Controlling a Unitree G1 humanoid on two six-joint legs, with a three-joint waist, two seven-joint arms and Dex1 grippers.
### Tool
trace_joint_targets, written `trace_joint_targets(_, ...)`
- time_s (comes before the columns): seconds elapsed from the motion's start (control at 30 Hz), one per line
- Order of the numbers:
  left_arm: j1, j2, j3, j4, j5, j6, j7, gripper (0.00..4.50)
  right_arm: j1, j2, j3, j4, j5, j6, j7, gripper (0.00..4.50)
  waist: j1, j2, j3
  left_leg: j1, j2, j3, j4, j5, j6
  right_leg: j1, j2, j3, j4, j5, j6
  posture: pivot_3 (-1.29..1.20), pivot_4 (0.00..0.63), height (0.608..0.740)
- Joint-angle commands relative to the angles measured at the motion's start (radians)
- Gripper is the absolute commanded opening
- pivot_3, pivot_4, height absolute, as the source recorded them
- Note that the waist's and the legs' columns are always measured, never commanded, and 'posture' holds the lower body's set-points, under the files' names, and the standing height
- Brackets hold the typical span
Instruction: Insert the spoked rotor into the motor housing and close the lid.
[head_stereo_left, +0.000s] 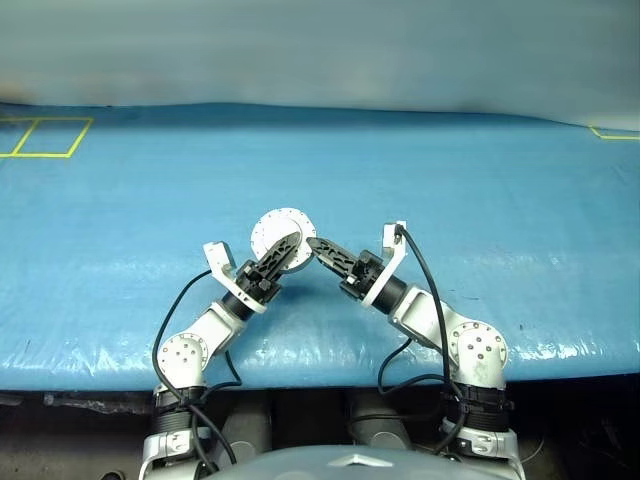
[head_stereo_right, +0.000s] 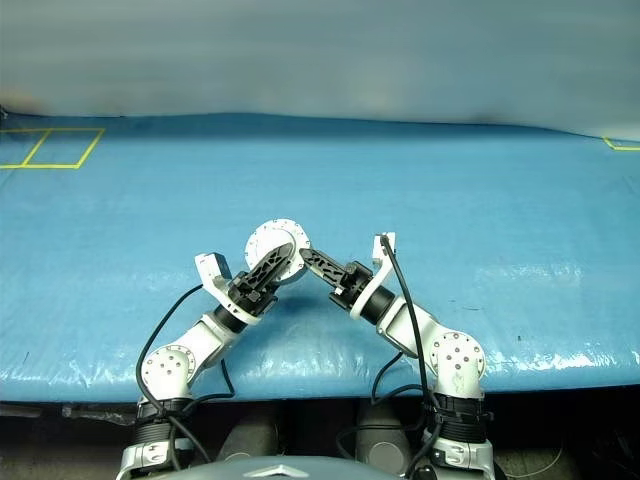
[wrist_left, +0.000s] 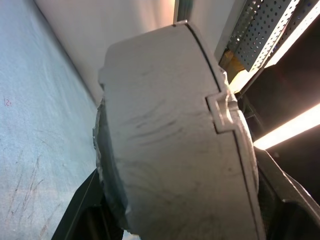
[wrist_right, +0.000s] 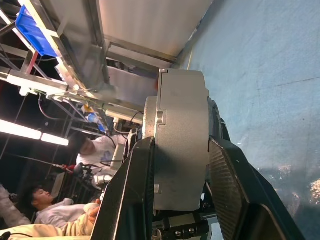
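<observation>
The motor housing (head_stereo_left: 281, 231), a round grey case, is held up roughly flat above the blue table (head_stereo_left: 480, 200) between my two grippers. Its lid (wrist_right: 151, 125) lies closed against it, and a seam with a small clip runs along the rim (wrist_left: 220, 112). My left gripper (head_stereo_left: 287, 249) reaches in from the lower left and is shut on the housing, one finger (wrist_left: 82, 212) against each flat side. My right gripper (head_stereo_left: 318, 244) comes from the right and is shut across the housing's thickness, with fingers (wrist_right: 132, 190) on both faces. The spoked rotor is hidden.
Yellow tape squares mark the table's far left (head_stereo_left: 45, 137) and far right corner (head_stereo_left: 615, 132). The table's front edge (head_stereo_left: 320, 375) runs just ahead of my arms. Beyond the table, people (wrist_right: 97, 150) sit near metal shelving with a blue bin (wrist_right: 35, 30).
</observation>
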Motion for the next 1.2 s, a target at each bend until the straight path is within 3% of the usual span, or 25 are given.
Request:
trace_joint_targets(0.03, -0.014, -0.004, 0.028, -0.005, -0.019, -0.009, 0.038, 2.73, -0.005, -0.010, 0.027, -0.071, 0.006, -0.023, 0.047, 1.24, 0.000, 0.000, 0.000, 0.000, 0.000, 0.000, 0.000, 0.000, 0.000, 0.000, 0.000, 0.000, 0.000, 0.000, 0.000, 0.00, 0.150, 0.740)
trace_joint_targets(0.1, -0.017, -0.004, 0.025, -0.008, -0.019, -0.009, 0.052, 2.73, -0.005, -0.022, 0.043, -0.074, -0.028, -0.036, 0.056, 1.24, 0.000, 0.000, 0.000, 0.000, 0.000, 0.000, 0.000, 0.000, 0.000, 0.000, 0.000, 0.000, 0.000, 0.000, 0.000, 0.00, 0.150, 0.740)
trace_joint_targets(0.4, -0.008, 0.005, 0.018, 0.001, 0.042, -0.057, 0.046, 2.73, -0.006, -0.035, 0.067, -0.057, -0.120, -0.086, 0.050, 4.15, 0.001, 0.000, 0.000, 0.000, 0.000, 0.000, 0.000, 0.000, 0.000, 0.000, 0.000, 0.000, 0.000, 0.000, 0.000, 0.00, 0.150, 0.740)
trace_joint_targets(0.73, -0.057, -0.044, 0.171, 0.035, 0.126, -0.286, 0.294, 2.73, 0.006, -0.046, 0.076, -0.050, -0.223, -0.124, 0.040, 4.15, 0.002, -0.001, 0.000, 0.000, 0.000, 0.000, 0.000, 0.000, 0.000, 0.000, 0.000, 0.000, 0.000, 0.000, 0.000, 0.00, 0.150, 0.740)
trace_joint_targets(0.9, -0.138, -0.025, 0.269, 0.082, 0.146, -0.396, 0.412, 2.73, 0.023, -0.041, 0.064, -0.068, -0.241, -0.138, 0.045, 4.15, 0.004, -0.005, 0.003, 0.000, 0.000, 0.000, 0.001, 0.000, 0.000, 0.000, 0.000, 0.000, 0.000, 0.001, 0.001, 0.00, 0.150, 0.740)
trace_joint_targets(1.2, -0.281, 0.029, 0.316, 0.203, 0.263, -0.509, 0.582, 2.73, 0.053, -0.039, 0.038, -0.109, -0.251, -0.175, 0.038, 4.15, 0.025, -0.007, 0.003, -0.001, -0.001, 0.000, 0.001, 0.000, 0.000, 0.001, 0.000, 0.001, -0.001, 0.002, 0.002, 0.00, 0.150, 0.740)
